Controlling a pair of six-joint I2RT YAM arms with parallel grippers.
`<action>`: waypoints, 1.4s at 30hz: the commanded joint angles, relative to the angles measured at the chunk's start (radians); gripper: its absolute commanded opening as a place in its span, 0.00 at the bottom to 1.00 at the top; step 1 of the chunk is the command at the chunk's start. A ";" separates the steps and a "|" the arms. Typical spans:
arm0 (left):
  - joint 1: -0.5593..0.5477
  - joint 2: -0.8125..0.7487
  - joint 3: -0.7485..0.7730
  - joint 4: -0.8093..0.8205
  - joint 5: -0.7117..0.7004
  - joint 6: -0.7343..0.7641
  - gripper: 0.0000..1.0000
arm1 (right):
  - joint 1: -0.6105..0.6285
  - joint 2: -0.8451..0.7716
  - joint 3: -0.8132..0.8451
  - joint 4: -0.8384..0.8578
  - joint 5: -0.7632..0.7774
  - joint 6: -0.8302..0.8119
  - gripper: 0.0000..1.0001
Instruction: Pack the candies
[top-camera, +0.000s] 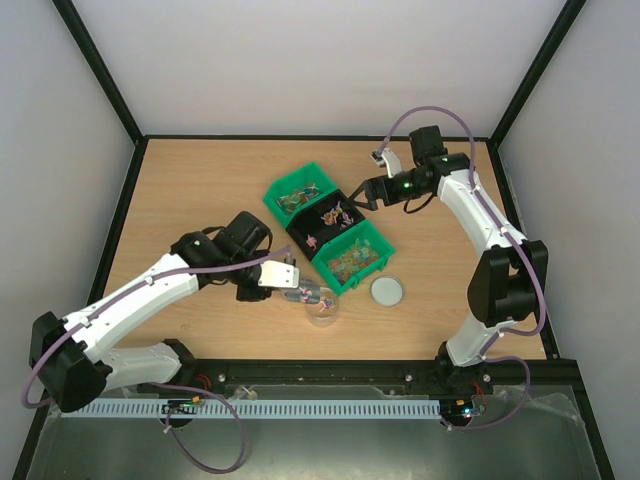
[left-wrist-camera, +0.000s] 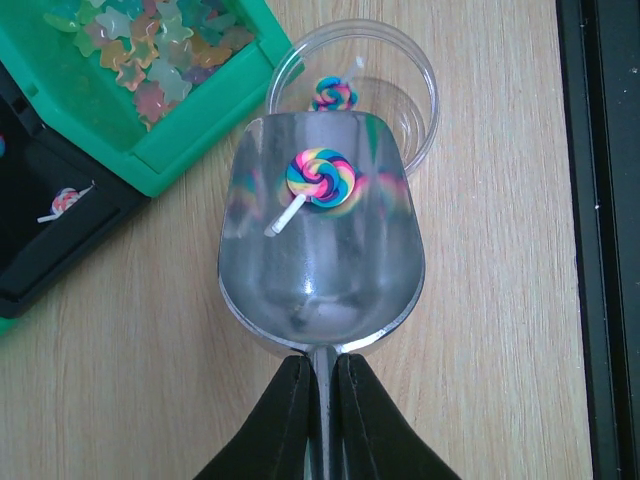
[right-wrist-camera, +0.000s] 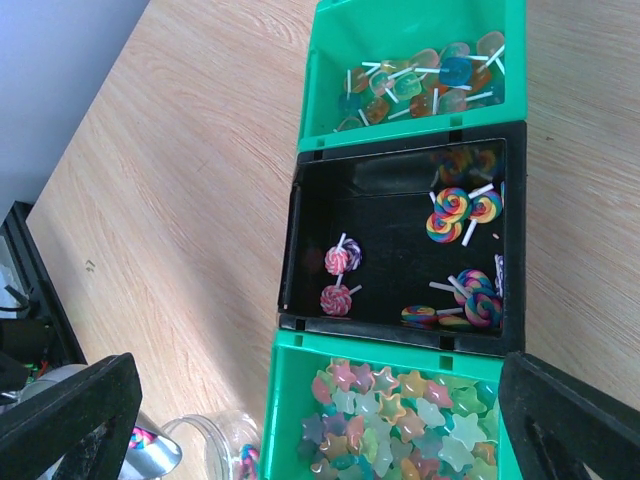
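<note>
The left claw (left-wrist-camera: 320, 378) is pinched narrow on the thin handle of the metal scoop (left-wrist-camera: 320, 280). In the left wrist view the scoop's bowl overhangs the 6 o'clock rim of the clear jar (left-wrist-camera: 420, 100). One rainbow lollipop (left-wrist-camera: 320, 178) lies in the scoop, and a second lollipop (left-wrist-camera: 333, 95) sits inside the jar. The right claw (right-wrist-camera: 320, 390) hangs spread wide above the bins, holding and touching nothing.

Three bins stand in a touching row on the worktop (top-camera: 200, 190):
- a far green bin (right-wrist-camera: 312, 60) with a heap of flat lollipops (right-wrist-camera: 420, 85);
- a black bin (right-wrist-camera: 390, 250) with roughly nine swirl lollipops (right-wrist-camera: 450, 215);
- a near green bin (right-wrist-camera: 285, 395) piled with star candies (right-wrist-camera: 390, 420), too many to count.

Seen from above, the jar stands at 7 o'clock of that near bin, and one round lid (top-camera: 387, 291) lies at 5 o'clock.
</note>
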 joint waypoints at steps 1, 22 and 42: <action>-0.033 0.019 0.053 -0.074 -0.073 -0.019 0.02 | 0.003 -0.016 0.027 -0.025 -0.026 0.007 0.99; -0.021 0.038 0.176 -0.129 -0.153 -0.045 0.02 | 0.013 0.063 0.035 -0.032 0.133 -0.005 0.87; 0.121 0.618 0.713 -0.228 -0.271 -0.355 0.02 | 0.084 0.059 -0.272 0.154 0.423 -0.106 0.56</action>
